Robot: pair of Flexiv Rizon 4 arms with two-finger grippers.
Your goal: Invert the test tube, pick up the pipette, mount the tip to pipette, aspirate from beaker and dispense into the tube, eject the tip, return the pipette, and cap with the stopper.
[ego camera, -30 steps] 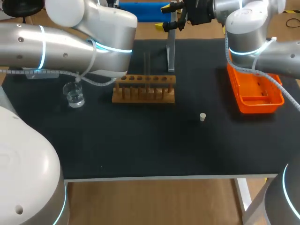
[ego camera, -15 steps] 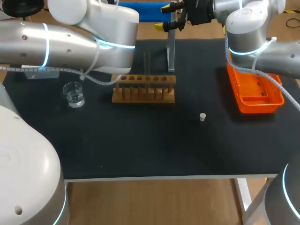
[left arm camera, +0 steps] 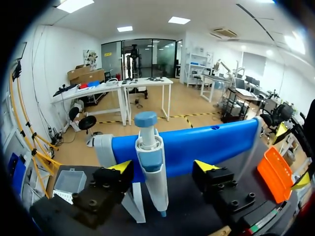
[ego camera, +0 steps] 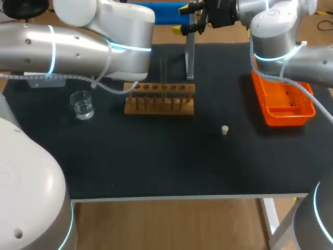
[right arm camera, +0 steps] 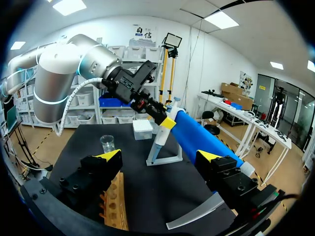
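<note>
One view, left wrist, shows the pipette (left arm camera: 150,156) untouched inside the end effector (left arm camera: 162,166).

Wood rack (ego camera: 159,98), glass beaker (ego camera: 82,104), matt tbl (ego camera: 156,161).

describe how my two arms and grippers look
The left arm and right arm are smooth silver-grey tubes with rounded white joint housings, ringed by glowing light-blue bands. A pale ribbed cable runs along each. The left gripper and right gripper have blocky black fingers ending in yellow triangular tips.
</note>
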